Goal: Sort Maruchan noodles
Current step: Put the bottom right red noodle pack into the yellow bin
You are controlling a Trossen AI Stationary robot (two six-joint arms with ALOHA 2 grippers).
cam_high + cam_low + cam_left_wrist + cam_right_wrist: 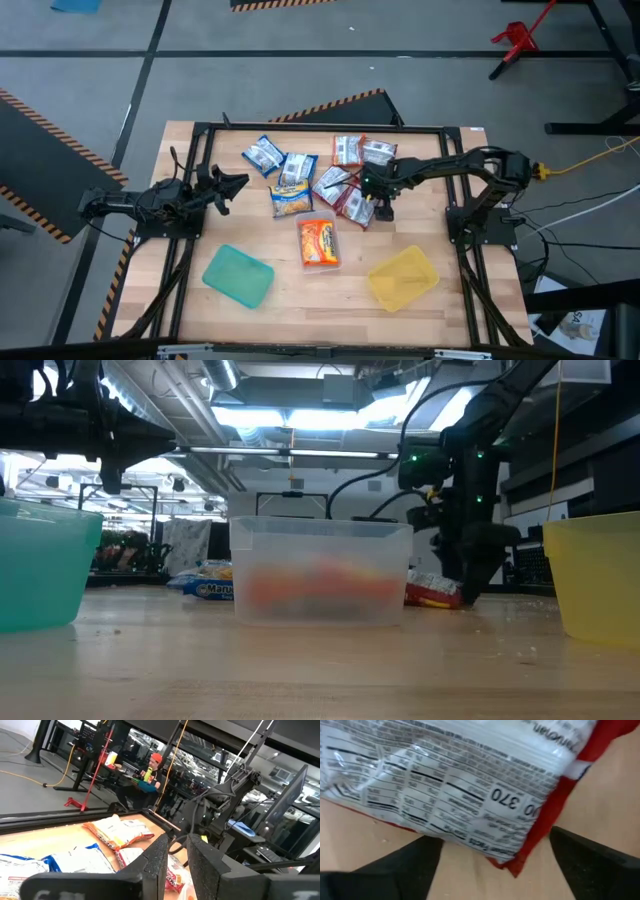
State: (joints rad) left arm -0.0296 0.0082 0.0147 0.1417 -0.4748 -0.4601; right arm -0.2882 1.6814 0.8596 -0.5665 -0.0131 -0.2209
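Red-edged packet point(470, 785), nutrition panel, wrist view only

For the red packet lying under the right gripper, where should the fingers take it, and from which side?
Take the red packet by its free corner and red edge, coming straight down from above. It lies flat on the table, nutrition panel up, so only a thin edge offers a pinch. The right gripper already hangs open over that corner, one finger on each side. The left gripper waits at the table's left.

The pale planked wooden surface point(300, 300) looks matt with visible grain. The red-edged, white-backed crinkly plastic noodle packet point(470, 785) is glossy. The frosted clear plastic tray point(320, 570) looks smooth and translucent.
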